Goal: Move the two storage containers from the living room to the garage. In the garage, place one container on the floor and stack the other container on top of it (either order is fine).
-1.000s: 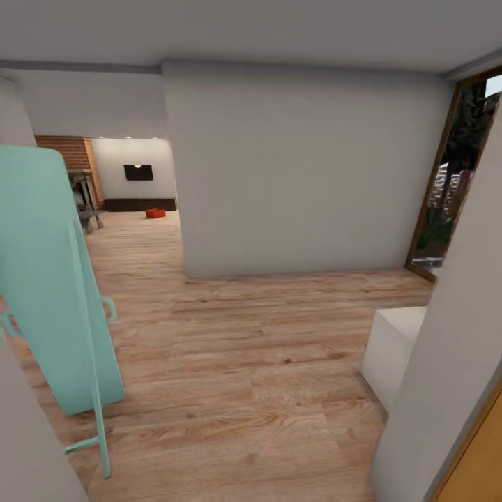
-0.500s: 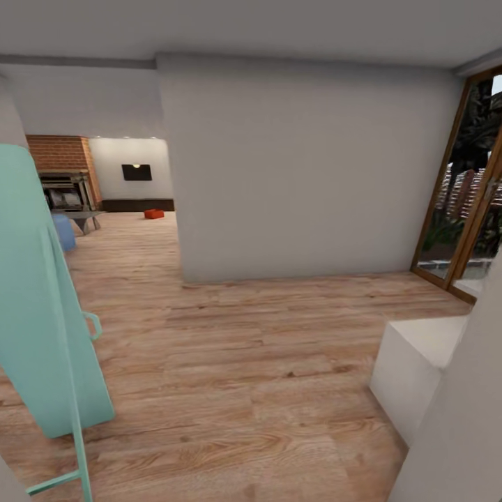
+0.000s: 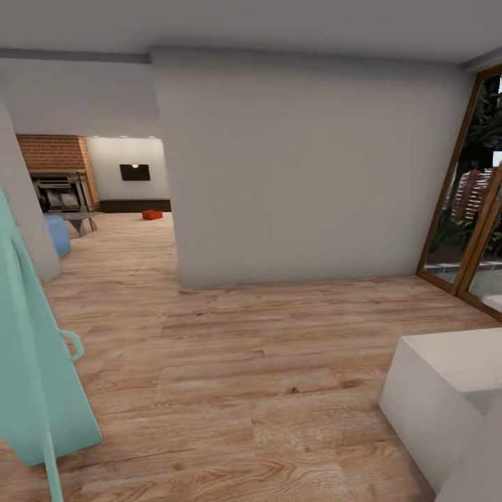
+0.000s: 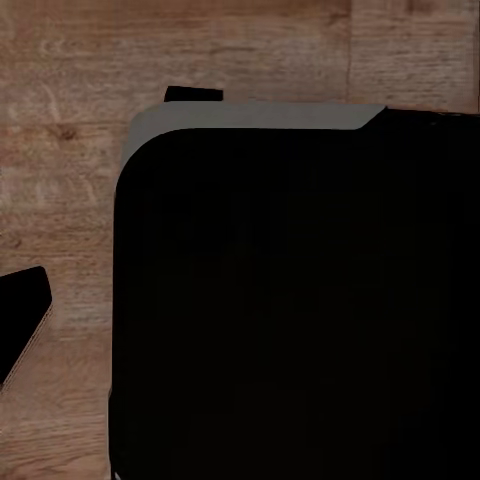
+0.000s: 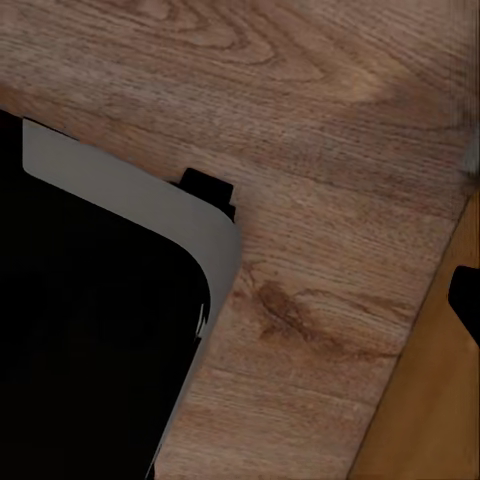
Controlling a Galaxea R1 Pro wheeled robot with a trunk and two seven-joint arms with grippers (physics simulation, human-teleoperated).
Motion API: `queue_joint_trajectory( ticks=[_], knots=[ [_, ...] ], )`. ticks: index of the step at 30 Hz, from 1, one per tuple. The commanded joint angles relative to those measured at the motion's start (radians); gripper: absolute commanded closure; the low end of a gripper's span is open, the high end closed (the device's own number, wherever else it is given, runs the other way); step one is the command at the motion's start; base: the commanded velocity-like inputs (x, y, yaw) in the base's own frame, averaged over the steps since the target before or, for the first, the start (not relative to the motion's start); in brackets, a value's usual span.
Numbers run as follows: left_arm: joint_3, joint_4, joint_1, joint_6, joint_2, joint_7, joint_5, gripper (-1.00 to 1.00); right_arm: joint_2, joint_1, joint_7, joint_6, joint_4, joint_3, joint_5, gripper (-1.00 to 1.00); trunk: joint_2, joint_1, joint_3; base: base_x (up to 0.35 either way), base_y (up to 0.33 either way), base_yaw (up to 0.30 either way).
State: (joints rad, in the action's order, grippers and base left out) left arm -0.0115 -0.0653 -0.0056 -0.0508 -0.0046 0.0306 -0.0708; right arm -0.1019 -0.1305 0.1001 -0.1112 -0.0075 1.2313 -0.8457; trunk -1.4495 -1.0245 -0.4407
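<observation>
Wood-plank floor (image 3: 230, 362); storage container (image 3: 152, 215) far off by fireplace (image 3: 59, 183), apparently one; jaws' state unclear.

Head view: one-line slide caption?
Wood-plank hallway; small orange-red storage container far off by the brick fireplace.

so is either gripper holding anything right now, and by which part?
Cannot tell. The wrist views show wood floor and dark and grey robot body, the right one also an orange-brown panel. One orange container sits untouched, far off in the living room.

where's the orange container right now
In the head view, an orange-red storage container sits far off on the wood plank floor, upper left, before the dark bench under the wall TV.
</observation>
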Motion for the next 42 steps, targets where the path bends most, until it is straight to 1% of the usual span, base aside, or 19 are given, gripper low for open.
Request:
queue_joint_trajectory(
  ticks=[1,42],
  knots=[
    [-0.001,0.001,-0.001,-0.003,0.0,0.003,-0.007,-1.0,-0.001,-0.001,0.004,-0.002,0.0,0.007,-0.01,-1.0,0.0,-0.001,-0.001,0.321,0.0,0.0],
    [-0.002,0.001,-0.001,-0.002,-0.001,0.003,-0.009,-1.0,0.0,-0.001,0.004,-0.002,0.0,0.005,-0.01,-1.0,0.0,-0.001,-0.001,0.321,0.0,0.0]
  ],
)
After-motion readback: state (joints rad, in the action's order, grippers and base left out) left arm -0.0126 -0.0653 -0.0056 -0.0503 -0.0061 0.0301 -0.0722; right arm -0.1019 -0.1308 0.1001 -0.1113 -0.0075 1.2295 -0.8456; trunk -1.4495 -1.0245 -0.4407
